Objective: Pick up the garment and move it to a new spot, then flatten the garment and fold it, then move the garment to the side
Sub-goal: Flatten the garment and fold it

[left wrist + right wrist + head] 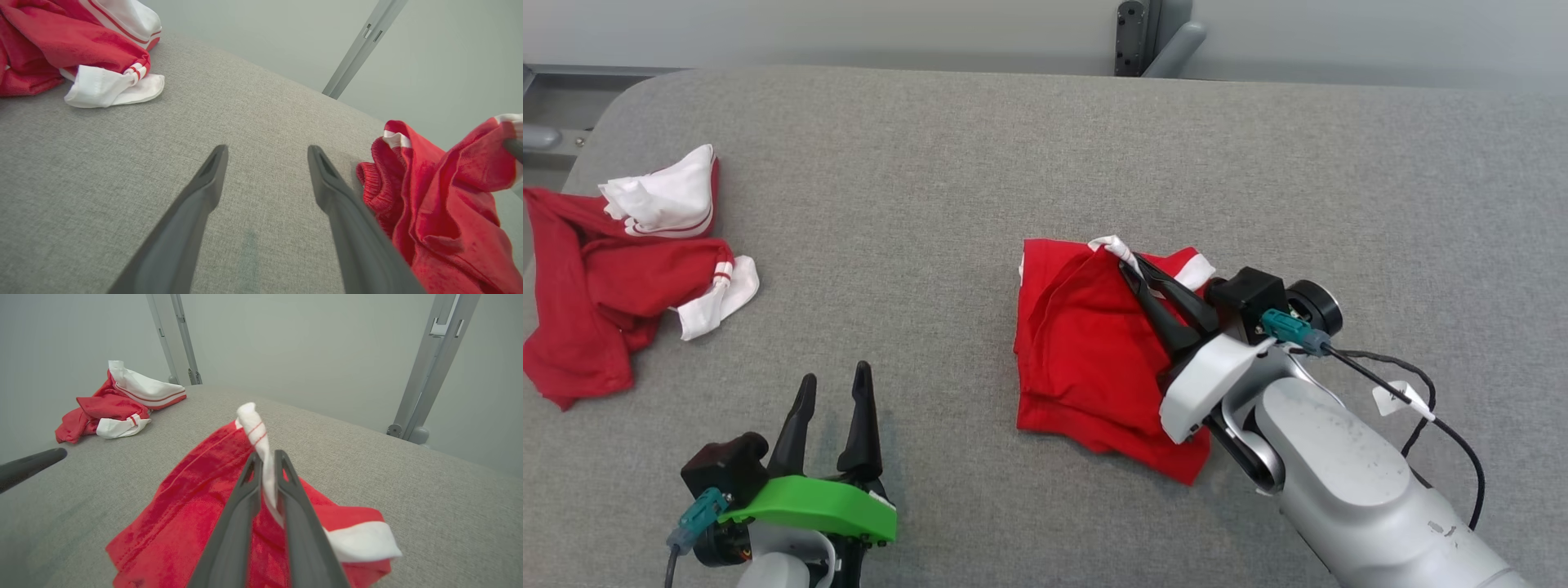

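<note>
The garment (pixel 1086 359), red with white trim, lies crumpled just right of the middle of the head view on the grey fabric table (pixel 1045 147), with a white, red-striped cuff (pixel 255 424) raised at its upper edge. The right gripper (pixel 267 457) is pinched together on that cuff, the cloth running between its two dark fingers, while the left gripper (pixel 833 384), at the lower left, stands spread wide over bare table. A second red-and-white heap (pixel 621 278) lies at the far left, well apart, and a small white tag (pixel 1401 400) on the right arm's cable is too small to read.
</note>
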Controlling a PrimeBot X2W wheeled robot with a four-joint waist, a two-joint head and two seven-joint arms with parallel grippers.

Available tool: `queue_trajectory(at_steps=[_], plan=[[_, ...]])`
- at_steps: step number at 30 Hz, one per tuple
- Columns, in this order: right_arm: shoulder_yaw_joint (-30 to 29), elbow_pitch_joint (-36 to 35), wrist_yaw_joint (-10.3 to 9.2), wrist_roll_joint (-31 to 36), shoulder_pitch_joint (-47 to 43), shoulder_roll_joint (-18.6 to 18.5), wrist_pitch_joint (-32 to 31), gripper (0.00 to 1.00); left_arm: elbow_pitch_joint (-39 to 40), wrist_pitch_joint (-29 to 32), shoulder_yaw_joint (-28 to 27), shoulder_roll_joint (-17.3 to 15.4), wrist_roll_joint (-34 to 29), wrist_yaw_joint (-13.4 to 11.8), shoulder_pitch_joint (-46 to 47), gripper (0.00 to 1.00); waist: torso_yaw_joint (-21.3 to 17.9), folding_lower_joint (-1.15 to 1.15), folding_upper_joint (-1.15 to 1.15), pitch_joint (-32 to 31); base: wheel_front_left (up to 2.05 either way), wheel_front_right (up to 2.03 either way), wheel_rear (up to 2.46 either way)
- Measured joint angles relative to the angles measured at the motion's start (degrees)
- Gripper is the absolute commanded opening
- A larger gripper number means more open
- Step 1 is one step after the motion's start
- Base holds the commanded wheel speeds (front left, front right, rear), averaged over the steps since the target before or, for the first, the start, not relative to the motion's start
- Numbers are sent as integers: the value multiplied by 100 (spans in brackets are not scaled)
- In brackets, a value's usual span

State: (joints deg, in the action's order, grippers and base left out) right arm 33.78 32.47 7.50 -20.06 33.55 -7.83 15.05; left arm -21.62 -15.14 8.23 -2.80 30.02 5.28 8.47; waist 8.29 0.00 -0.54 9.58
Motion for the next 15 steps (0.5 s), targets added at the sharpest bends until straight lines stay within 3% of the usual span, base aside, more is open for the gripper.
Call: queue_trajectory(at_steps=[15], plan=[[522, 904, 1, 189, 1349, -261, -43, 0, 103, 1, 414, -2, 248, -57, 282, 100, 445, 0, 0, 404, 0, 0, 0]])
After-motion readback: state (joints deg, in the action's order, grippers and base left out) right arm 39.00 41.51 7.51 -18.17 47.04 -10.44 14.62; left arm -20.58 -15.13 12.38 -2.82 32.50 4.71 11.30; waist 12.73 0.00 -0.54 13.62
